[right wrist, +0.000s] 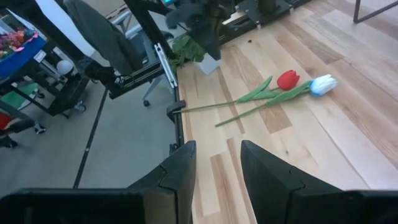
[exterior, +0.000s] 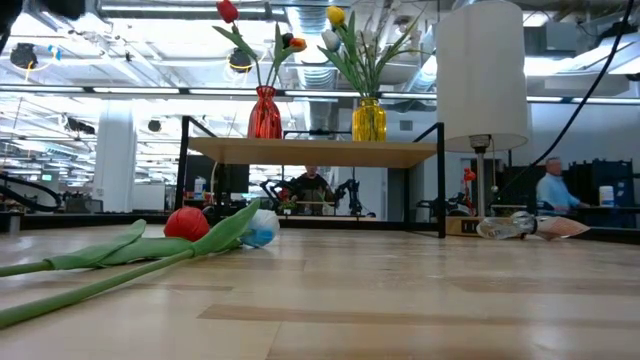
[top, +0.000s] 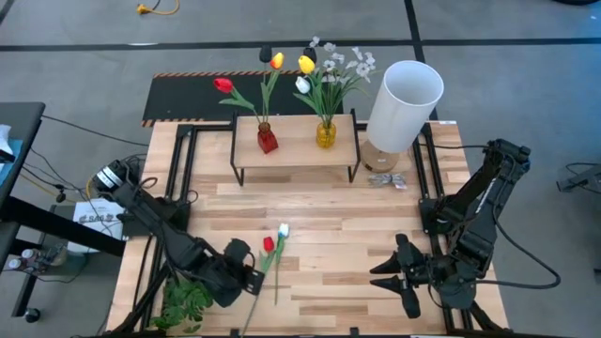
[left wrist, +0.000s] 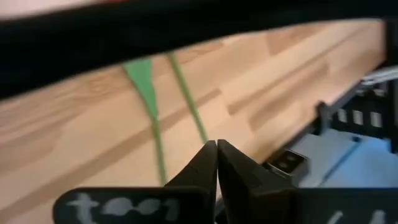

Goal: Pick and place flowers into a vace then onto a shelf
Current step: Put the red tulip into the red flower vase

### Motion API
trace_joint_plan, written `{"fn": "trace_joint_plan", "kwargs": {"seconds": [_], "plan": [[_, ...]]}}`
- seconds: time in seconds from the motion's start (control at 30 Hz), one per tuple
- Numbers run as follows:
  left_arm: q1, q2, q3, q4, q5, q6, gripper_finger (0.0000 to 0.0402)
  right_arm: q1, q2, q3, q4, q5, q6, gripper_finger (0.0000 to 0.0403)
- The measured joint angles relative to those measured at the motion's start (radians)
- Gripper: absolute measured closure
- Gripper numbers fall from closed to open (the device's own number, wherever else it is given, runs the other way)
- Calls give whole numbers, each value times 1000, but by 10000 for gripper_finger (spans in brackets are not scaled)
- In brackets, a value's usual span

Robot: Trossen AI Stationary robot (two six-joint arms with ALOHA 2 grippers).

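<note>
Left pincer [left wrist: 217, 155] is fully closed, tips meeting with no gap. It's well above the front-left of the tabletop [top: 376, 216], at the stem ends of the two loose flowers. One green stem runs right up to the tips in the left wrist view, and I can't tell if it's nipped or just missed. My guess is it's going for the stem end because that's the only thin, graspable part and it keeps the head clear.

Right pincer [right wrist: 217, 146] is parked front-right, jaws partly apart and empty. It's aimed across at the loose flowers, likely waiting for a handover or regrip.

Big to small:
- shelf [top: 296, 141]: at the back centre of the tabletop, already carrying both vases, so most of the job looks done.
- white lamp [top: 404, 103]: just right of the shelf. It crowds any approach from that side.
- yellow vase [top: 326, 134]: on the right of the shelf, upright, holding the yellow and white tulips plus the white blossom spray.
- red vase [top: 268, 141]: on the left of the shelf, upright, holding two tulips.
- leafy sprig [top: 188, 302]: at the front-left corner beside the left arm. Not a bloom, so leave it.
- red tulip [top: 269, 244] and white tulip [top: 284, 230]: lying flat, heads side by side and pointing toward the shelf, stems trailing to the front edge. Neither is in a vase yet.

Risk: if the stem is caught at all it's right at the end, so the flower will droop and swing when lifted.
</note>
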Motion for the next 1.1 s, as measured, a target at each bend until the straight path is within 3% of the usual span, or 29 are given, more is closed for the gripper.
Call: {"fn": "trace_joint_plan", "kwargs": {"seconds": [0.3, 0.47, 0.9, 1.1], "plan": [[21, 165, 80, -42, 131, 41, 401, 0, 0, 0, -16, 2, -2, 285], [26, 227, 149, -131, 97, 46, 401, -4, 0, 0, -31, 3, 5, 285], [50, 281, 149, -139, 88, 32, 401, -6, 0, 0, -75, 6, 6, 285], [75, 293, 150, -108, 121, 157, 401, -9, 0, 0, -80, 9, 6, 285]]}}
